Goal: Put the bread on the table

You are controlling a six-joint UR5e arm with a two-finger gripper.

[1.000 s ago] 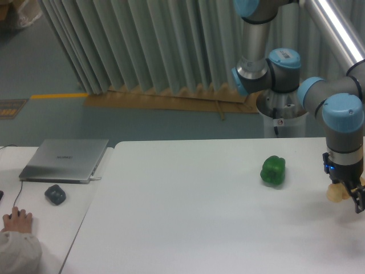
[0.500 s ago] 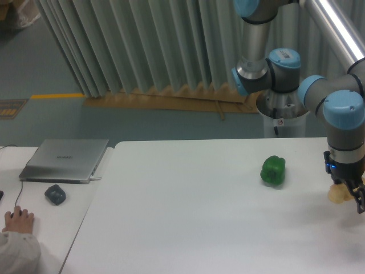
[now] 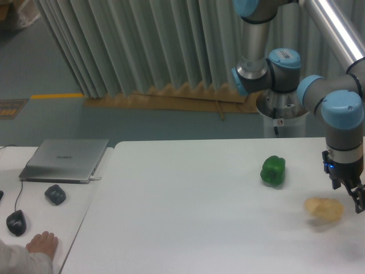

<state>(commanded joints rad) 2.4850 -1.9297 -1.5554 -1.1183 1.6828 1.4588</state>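
Observation:
The pale tan bread (image 3: 324, 208) is falling toward the white table (image 3: 188, 222) near its right side and looks slightly blurred. My gripper (image 3: 350, 192) hangs just above and to the right of it, open, with nothing between its fingers. A small gap separates the dark fingertips (image 3: 359, 202) from the bread. The right finger is partly cut off by the frame edge.
A green pepper (image 3: 273, 170) sits on the table left of the gripper. The adjoining desk holds a silver laptop (image 3: 64, 160), a dark lump (image 3: 55, 194), a mouse (image 3: 16, 222) and a person's hand (image 3: 43, 242). The arm's base (image 3: 279, 108) stands behind the table.
The bread has left the gripper and dropped toward the table, down and to the left. The gripper rose slightly. The person's hand slid off the mouse to the right.

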